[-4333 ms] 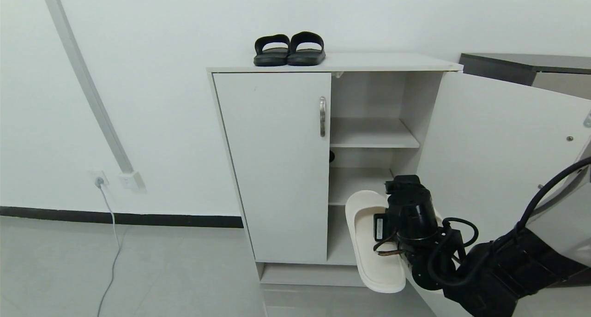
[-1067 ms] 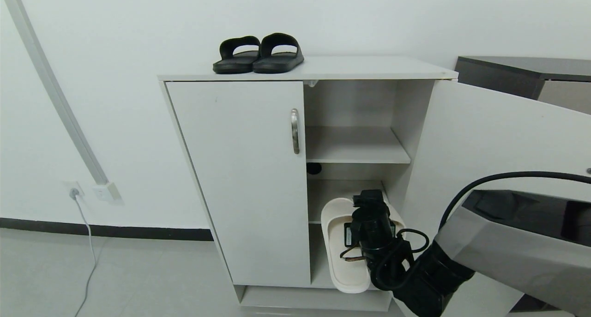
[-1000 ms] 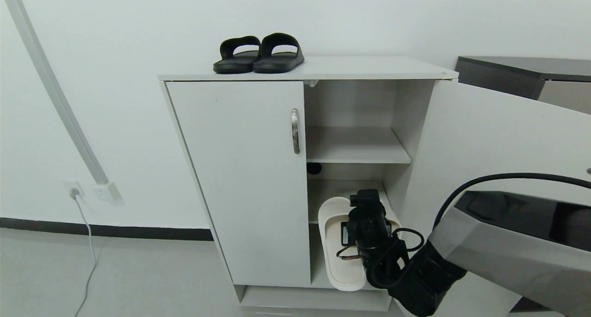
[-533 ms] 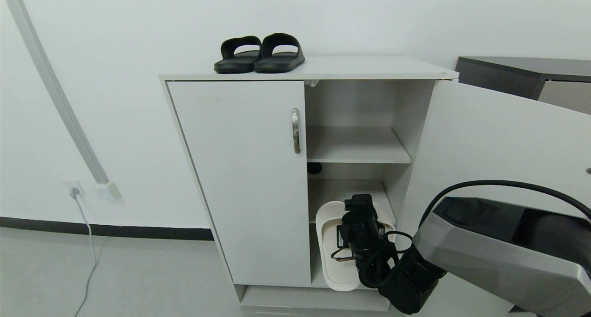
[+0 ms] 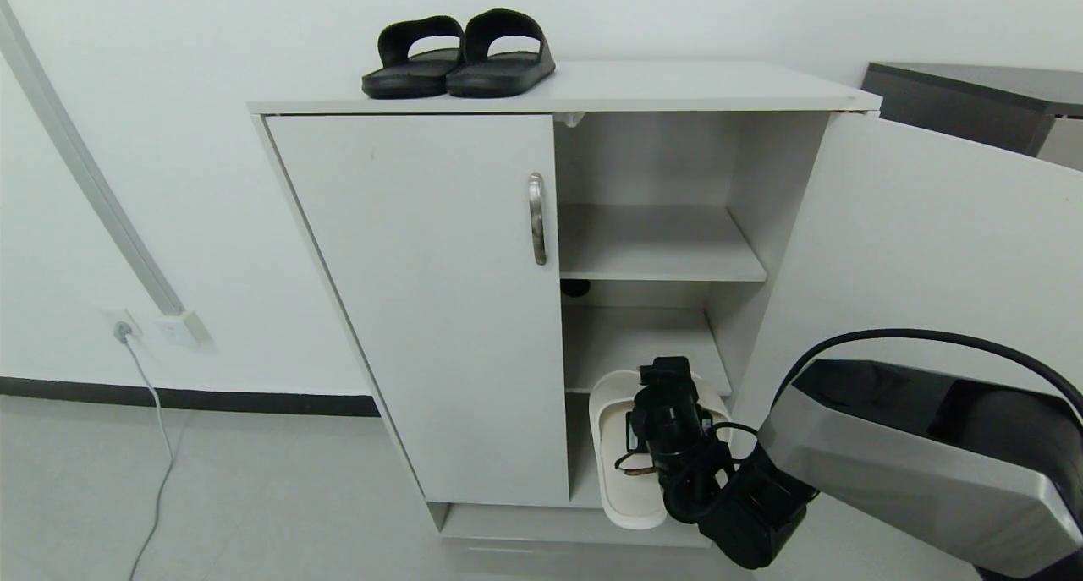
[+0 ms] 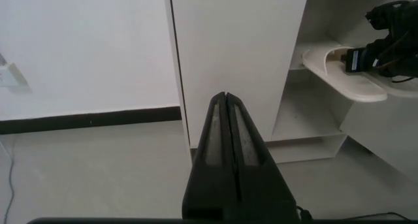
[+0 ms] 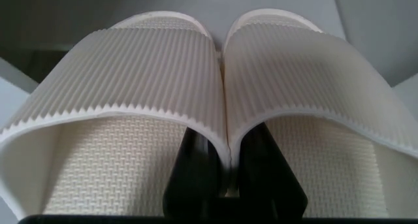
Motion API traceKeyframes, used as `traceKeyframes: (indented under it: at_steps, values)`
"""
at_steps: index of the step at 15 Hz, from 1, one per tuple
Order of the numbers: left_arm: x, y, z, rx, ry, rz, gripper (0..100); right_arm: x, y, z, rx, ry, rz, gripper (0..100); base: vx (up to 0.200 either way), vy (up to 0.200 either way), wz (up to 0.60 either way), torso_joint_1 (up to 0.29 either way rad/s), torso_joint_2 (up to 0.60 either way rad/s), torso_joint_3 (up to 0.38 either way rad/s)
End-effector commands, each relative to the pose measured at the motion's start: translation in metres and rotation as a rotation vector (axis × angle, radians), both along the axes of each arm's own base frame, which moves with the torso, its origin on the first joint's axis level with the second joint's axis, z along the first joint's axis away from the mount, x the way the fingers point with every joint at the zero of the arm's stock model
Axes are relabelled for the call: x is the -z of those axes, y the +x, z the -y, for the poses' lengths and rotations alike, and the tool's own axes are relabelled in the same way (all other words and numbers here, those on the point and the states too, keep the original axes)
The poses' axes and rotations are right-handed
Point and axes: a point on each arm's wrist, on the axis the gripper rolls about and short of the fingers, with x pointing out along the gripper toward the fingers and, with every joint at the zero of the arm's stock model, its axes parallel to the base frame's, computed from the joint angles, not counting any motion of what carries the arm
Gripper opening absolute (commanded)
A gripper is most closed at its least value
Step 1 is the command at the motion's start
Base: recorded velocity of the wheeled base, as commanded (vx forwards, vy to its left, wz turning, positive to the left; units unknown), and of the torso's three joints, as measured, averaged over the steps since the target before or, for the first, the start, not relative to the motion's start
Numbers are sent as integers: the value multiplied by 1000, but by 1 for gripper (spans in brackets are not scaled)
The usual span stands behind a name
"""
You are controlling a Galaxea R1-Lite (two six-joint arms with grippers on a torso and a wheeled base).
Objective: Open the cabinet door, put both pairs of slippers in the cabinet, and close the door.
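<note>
Holding the white slippers (image 5: 622,479) clamped together by their inner edges, the right gripper (image 7: 225,178) hung at the cabinet's (image 5: 677,86) open right half, near the lower shelf. Black slippers (image 5: 461,57): on the cabinet top. Left gripper (image 6: 225,101): fingers pressed together, facing the closed left door (image 5: 423,293).

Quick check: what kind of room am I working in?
Likely a home-style entryway or a bare test room: a white shoe cabinet with shelves stands against a plain wall, black slippers on top, white slippers held at its open side, a wall socket near the grey floor.
</note>
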Motion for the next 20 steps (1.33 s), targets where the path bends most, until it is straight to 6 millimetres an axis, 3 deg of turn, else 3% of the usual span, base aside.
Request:
traceKeyframes:
  at_steps: [1,7,17,20]
  values:
    - [0,0,0,0,0,-2,0,1,1,0,2,2,1,0,0,0,0,2,2,-207]
    - [0,0,0,-1,0,-2,0,5,6,5,11,29,145,0,0,0,0,0,1,-109]
    - [0,0,0,-1,0,-3,0,17,9,7,15,16,137,0,0,0,0,0,0,0]
    - [0,0,0,-1,0,-3,0,16,9,7,15,18,139,0,200,0,0,-2,2,1]
